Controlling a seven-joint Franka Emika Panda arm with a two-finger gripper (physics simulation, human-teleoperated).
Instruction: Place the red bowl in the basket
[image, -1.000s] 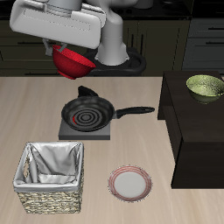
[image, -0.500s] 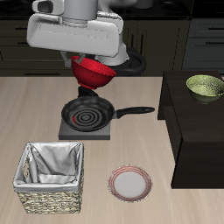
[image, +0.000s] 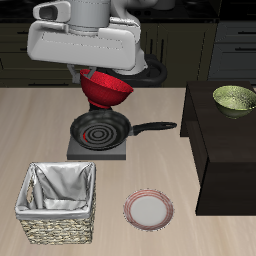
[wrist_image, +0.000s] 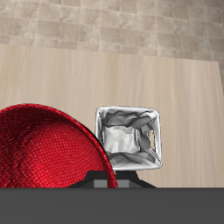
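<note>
Red bowl (image: 106, 90): pinched in the gripper (image: 92, 72), tilted, hanging in the air just under it, above the frying pan (image: 98, 129).
Basket (image: 59, 204): on the table well below the gripper, nearer the table's front edge; only its grey-white lining inside.
Gripper: raised above the table, fingers clamped on the bowl's rim.
Arm: reaches forward, wrist pointing down.

claw fingers partly hidden, red bowl (wrist_image: 48, 149) edge-cropped

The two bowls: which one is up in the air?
The red bowl, held up by the gripper above the frying pan. The olive-green bowl rests on the dark cabinet.
</note>
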